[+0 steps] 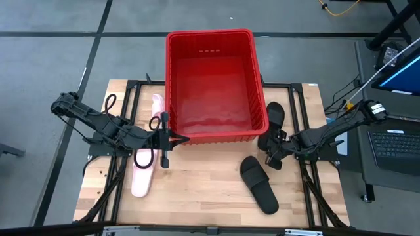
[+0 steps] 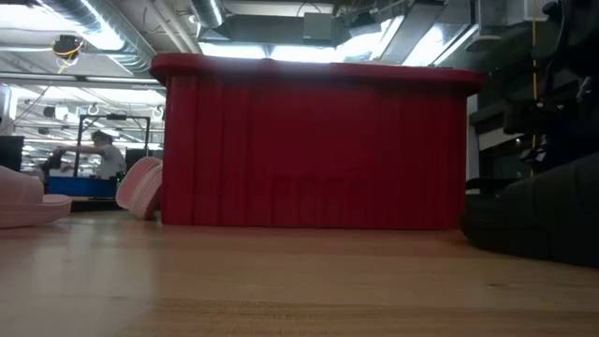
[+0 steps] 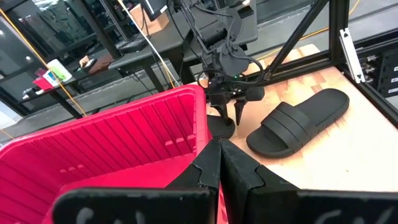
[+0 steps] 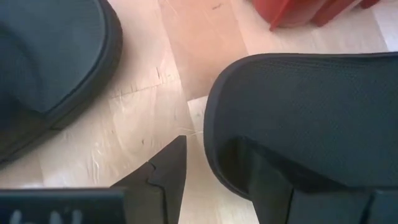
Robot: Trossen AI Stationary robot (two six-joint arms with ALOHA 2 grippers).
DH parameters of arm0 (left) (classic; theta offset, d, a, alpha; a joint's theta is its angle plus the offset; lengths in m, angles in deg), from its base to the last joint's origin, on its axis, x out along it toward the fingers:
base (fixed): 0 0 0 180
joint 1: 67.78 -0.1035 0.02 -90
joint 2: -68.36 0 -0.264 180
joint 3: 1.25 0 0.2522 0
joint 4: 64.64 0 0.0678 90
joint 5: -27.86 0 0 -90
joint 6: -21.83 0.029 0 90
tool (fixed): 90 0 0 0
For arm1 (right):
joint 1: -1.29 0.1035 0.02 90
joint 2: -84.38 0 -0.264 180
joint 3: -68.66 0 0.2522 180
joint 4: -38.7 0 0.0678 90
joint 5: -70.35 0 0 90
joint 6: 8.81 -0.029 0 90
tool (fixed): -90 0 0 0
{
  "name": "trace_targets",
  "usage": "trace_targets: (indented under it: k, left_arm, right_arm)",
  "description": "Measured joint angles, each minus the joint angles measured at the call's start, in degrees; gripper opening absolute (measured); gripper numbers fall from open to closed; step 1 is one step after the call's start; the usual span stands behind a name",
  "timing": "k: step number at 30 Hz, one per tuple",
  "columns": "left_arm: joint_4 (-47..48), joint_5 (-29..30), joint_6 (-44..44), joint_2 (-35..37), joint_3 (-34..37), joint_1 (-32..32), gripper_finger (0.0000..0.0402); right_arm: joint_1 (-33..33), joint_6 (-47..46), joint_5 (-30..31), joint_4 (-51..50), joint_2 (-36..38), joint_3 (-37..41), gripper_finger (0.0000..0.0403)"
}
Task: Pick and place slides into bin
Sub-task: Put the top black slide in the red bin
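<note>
With the large bright red plastic bin empty at twelve o'clock, the right gripper straddles a matte black slide's edge, fingers apart for grasping, while the left gripper, fingers together, waits at nine o'clock beside pale pink slides.

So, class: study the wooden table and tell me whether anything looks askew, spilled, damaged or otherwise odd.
Nothing looks damaged or spilled. The large red plastic bin stands upright and empty. Two pale pink slide sandals lie left of it, two matte black slide sandals right, merely scattered at different angles. The right gripper hovers by the black ones.
</note>
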Motion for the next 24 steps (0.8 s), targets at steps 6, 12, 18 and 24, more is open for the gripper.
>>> trace_targets:
  k: [6, 12, 18, 24]
  left_arm:
    - [0.0, 0.0, 0.0, 0.0, 0.0, 0.0, 0.0001]
    - [0.0, 0.0, 0.0, 0.0, 0.0, 0.0, 0.0001]
    - [-0.02, 0.0, 0.0, 0.0, 0.0, 0.0, 0.0001]
    - [-0.03, 0.01, 0.01, 0.0, 0.0, 0.0, 0.0001]
  right_arm:
    - [0.07, -0.45, 1.22, 0.58, -2.42, 0.2, 0.0151]
    - [0.09, -0.76, 2.07, 1.2, -3.72, 0.15, 0.0133]
    - [0.02, -2.76, 2.21, 1.61, -3.79, 0.15, 0.0043]
    - [-0.07, -6.87, 1.55, 1.88, -3.82, 0.12, 0.0022]
